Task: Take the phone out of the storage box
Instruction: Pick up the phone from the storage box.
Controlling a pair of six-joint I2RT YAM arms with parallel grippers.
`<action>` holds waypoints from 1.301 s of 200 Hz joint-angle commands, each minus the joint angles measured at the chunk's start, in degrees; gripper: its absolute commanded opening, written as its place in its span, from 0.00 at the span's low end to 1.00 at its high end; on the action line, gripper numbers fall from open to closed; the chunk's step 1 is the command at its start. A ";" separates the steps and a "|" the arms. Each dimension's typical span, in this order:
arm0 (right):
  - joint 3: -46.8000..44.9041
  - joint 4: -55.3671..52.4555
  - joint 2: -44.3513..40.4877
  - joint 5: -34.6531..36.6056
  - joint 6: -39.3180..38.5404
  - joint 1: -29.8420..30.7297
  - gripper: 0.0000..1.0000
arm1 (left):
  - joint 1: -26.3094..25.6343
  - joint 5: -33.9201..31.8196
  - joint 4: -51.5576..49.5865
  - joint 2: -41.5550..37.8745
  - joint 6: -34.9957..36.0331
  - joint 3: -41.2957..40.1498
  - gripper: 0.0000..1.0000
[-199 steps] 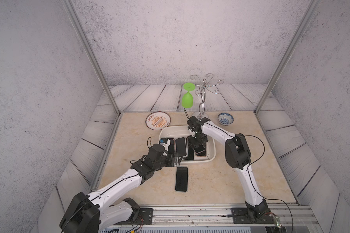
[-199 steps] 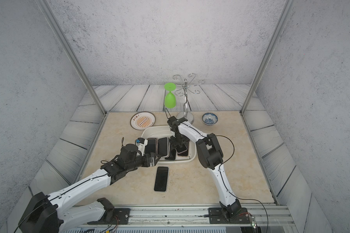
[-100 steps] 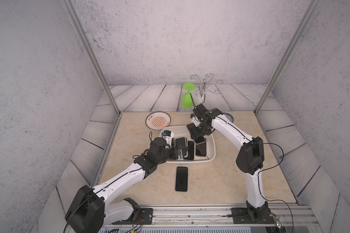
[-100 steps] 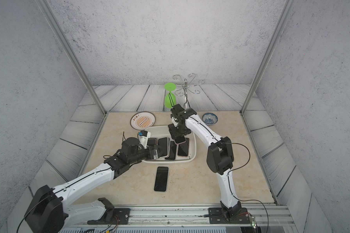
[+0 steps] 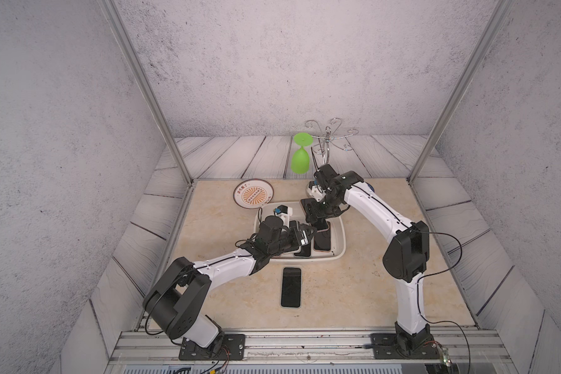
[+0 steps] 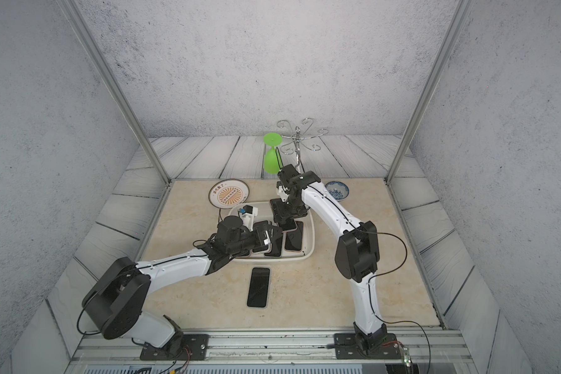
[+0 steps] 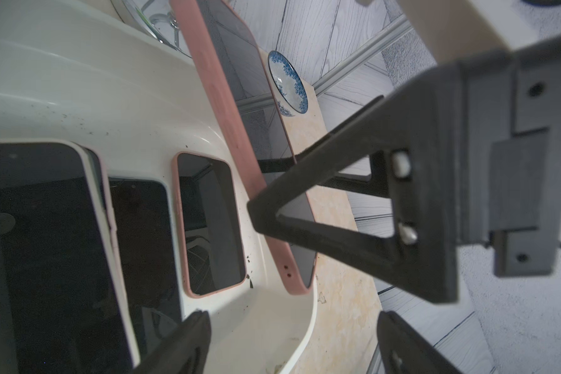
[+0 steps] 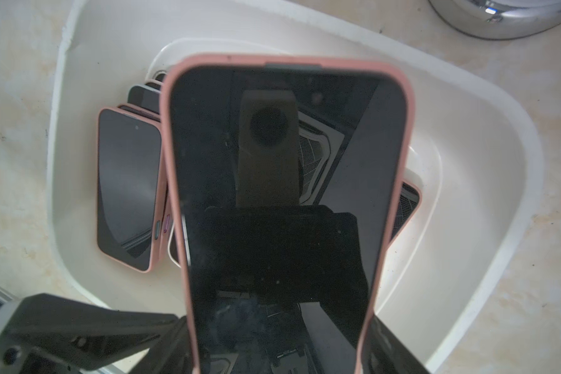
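Our right pincer (image 5: pixel 318 217) pinches the pink-cased phone (image 8: pixel 285 181), long axis straight out, above the storage box (image 8: pixel 499 162); left pincer (image 7: pixel 292 327) spread.

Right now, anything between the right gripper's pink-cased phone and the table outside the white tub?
Yes: the open left gripper sits over the near-left part of the white plastic tub, beside the lifted pink-cased phone; a black phone lies on the table in front.

A dark-screened, pink-cased phone (image 8: pixel 285 162) hangs tilted over the shallow white storage box (image 8: pixel 467 129), where other phones (image 8: pixel 128 191) lie.
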 commanded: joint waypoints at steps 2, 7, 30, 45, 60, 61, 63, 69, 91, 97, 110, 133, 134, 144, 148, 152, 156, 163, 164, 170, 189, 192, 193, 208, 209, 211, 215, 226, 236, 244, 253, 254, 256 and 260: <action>0.13 0.46 -1.29 -3.67 2.18 -0.22 0.03 | -0.34 -1.31 5.89 1.31 -3.61 2.14 0.84; -0.09 0.65 -1.31 -3.93 2.40 -0.20 0.03 | -0.35 -1.49 6.37 1.60 -3.90 2.31 0.83; -0.88 1.18 -1.63 -5.09 3.44 -0.24 0.03 | -0.46 -2.33 6.97 2.73 -4.35 3.35 0.73; -2.04 2.29 -2.01 -6.44 4.31 -0.22 0.04 | -0.59 -3.11 7.24 3.58 -4.83 3.76 0.64; -2.45 2.61 -2.02 -7.45 5.17 -0.28 0.04 | -0.70 -2.77 9.94 4.89 -5.43 3.83 0.50; -2.46 2.66 -2.02 -7.49 5.21 -0.26 0.04 | -0.70 -2.85 10.04 4.94 -5.49 3.83 0.48; -2.57 2.77 -2.02 -7.71 5.33 -0.25 0.04 | -0.77 -2.88 10.24 5.04 -5.64 3.87 0.47; -3.05 3.25 -2.02 -8.16 5.73 -0.24 0.04 | -0.80 -2.83 10.61 5.43 -5.80 3.94 0.40; -3.50 3.76 -2.10 -9.95 6.21 -0.51 0.04 | -0.85 -3.18 9.12 5.85 -4.91 4.35 0.24; -3.43 3.77 -2.10 -10.34 6.25 -0.58 0.04 | -0.84 -3.22 8.82 5.70 -4.53 4.36 0.22; -3.41 3.93 -2.15 -11.71 6.36 -0.82 0.04 | -0.79 -3.44 8.25 5.43 -4.03 4.27 0.16; -3.11 4.21 -2.09 -14.36 6.24 -1.20 0.14 | -0.48 -3.01 8.70 4.40 -3.54 3.31 0.07; -3.05 4.21 -2.10 -14.41 6.22 -1.20 0.14 | -0.46 -2.92 8.76 4.30 -3.53 3.26 0.07; -2.91 4.13 -2.31 -15.08 5.95 -1.30 0.34 | -0.19 -1.95 9.25 3.43 -3.28 2.32 0.04; -2.89 4.13 -2.42 -15.48 5.80 -1.51 0.41 | -0.04 -1.57 9.19 3.01 -3.04 1.92 0.03; -2.84 4.17 -2.58 -15.78 5.58 -1.55 0.46 | 0.12 -0.96 9.10 2.46 -2.77 1.51 0.02; -2.82 4.17 -2.75 -16.19 5.37 -1.76 0.51 | 0.25 -0.48 8.87 1.75 -2.51 0.87 0.01; -2.62 4.13 -3.03 -16.71 4.84 -1.95 0.57 | 0.48 0.19 8.57 0.22 -1.87 -0.47 0.00; -2.59 4.04 -3.09 -16.68 4.78 -1.97 0.58 | 0.50 0.26 8.47 -0.03 -1.77 -0.74 0.00; -2.42 3.96 -3.25 -16.81 4.36 -2.29 0.69 | 0.73 0.84 7.95 -1.67 -1.17 -2.08 0.00; -0.92 2.36 -3.58 -16.91 3.13 -3.63 0.79 | 1.05 2.70 3.12 -8.67 1.70 -6.54 0.00; -0.74 2.17 -3.75 -16.92 2.99 -3.72 0.80 | 1.10 2.75 1.95 -10.11 2.15 -7.28 0.00; -0.59 2.09 -3.76 -16.88 2.93 -3.74 0.80 | 1.12 2.73 1.61 -10.60 2.30 -7.61 0.00; 0.98 0.99 -4.49 -16.92 2.28 -4.84 0.84 | 1.48 3.17 -6.00 -19.23 4.78 -10.97 0.00; 1.06 0.98 -4.57 -16.92 2.27 -4.91 0.84 | 1.49 3.11 -6.68 -19.91 4.93 -11.17 0.00; 1.16 0.97 -4.77 -16.92 2.20 -4.99 0.84 | 1.49 3.07 -8.02 -21.24 5.25 -11.50 0.00; 1.23 1.11 -5.08 -17.07 1.98 -5.19 0.84 | 1.59 2.71 -10.67 -24.01 5.74 -12.10 0.00; 1.31 1.36 -5.98 -17.38 1.56 -5.59 0.85 | 1.67 2.43 -19.47 -31.83 7.31 -12.86 0.00; 1.40 1.25 -6.63 -17.43 1.32 -5.73 0.85 | 1.67 1.72 -29.24 -39.26 9.32 -12.65 0.00; 1.29 1.10 -7.03 -17.67 1.04 -5.85 0.85 | 1.45 0.37 -37.70 -45.18 10.42 -12.63 0.00; 1.07 0.72 -7.24 -17.85 0.57 -5.81 0.85 | 1.42 -1.10 -47.15 -51.83 10.61 -13.23 0.00; 1.06 0.66 -7.22 -17.83 0.58 -5.80 0.85 | 1.41 -1.13 -47.56 -52.56 10.58 -13.40 0.00; 0.99 0.58 -7.32 -17.99 0.45 -5.80 0.85 | 1.41 -1.63 -49.31 -53.99 10.44 -13.75 0.00; 0.89 0.45 -7.39 -17.88 0.29 -5.83 0.85 | 1.34 -2.32 -52.17 -56.78 10.02 -14.34 0.00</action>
